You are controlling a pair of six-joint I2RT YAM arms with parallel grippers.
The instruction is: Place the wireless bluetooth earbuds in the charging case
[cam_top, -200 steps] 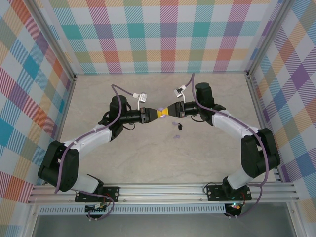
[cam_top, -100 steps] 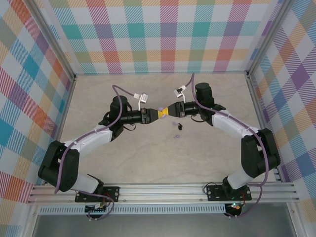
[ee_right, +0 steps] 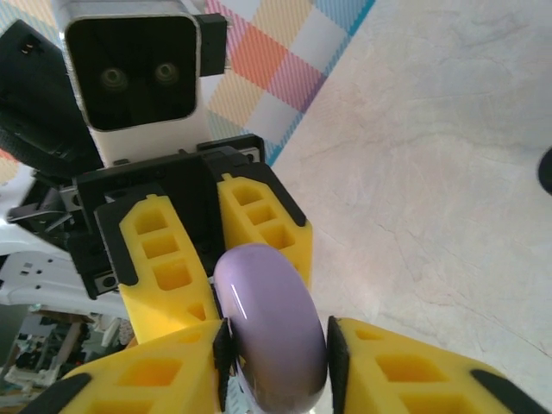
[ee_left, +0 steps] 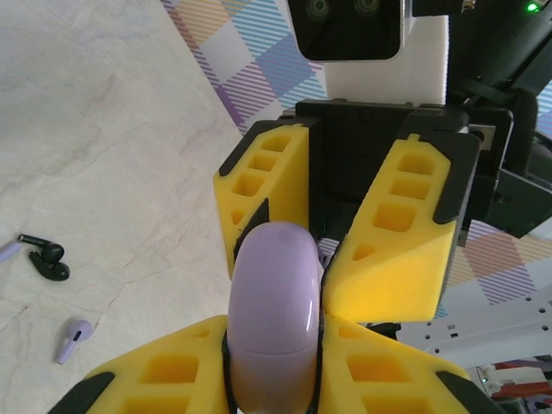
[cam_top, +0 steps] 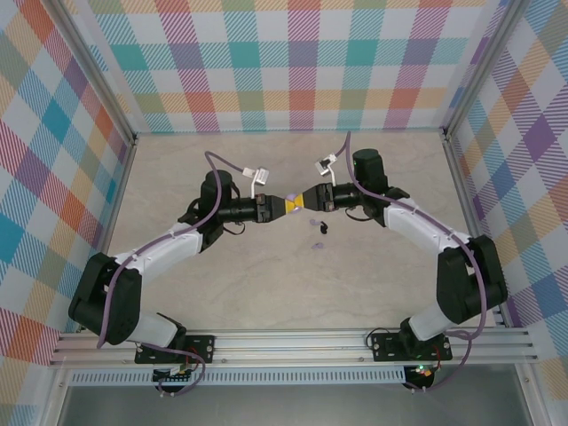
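Observation:
A lavender charging case (ee_left: 272, 302), lid closed, is held above the table between the two grippers, which meet tip to tip at mid-table. My left gripper (ee_left: 274, 354) is shut on its lower part. My right gripper (ee_right: 276, 345) faces it from the other side. Its jaws stand a little apart, with the case (ee_right: 269, 328) between the pads and a thin gap at one pad. On the table below lie two black earbuds (ee_left: 45, 259) and a lavender earbud (ee_left: 73, 339). From above, the earbuds (cam_top: 319, 232) lie just in front of the right gripper (cam_top: 303, 201).
The marble-look tabletop (cam_top: 266, 284) is walled by checkered panels (cam_top: 293, 62) at the back and sides. A metal rail (cam_top: 293, 342) with the arm bases runs along the near edge. A sliver of another lavender piece (ee_left: 5, 252) shows at the left edge.
The right gripper's jaws have eased apart around the case. The left gripper keeps its grip. Both arms stay almost where they were.

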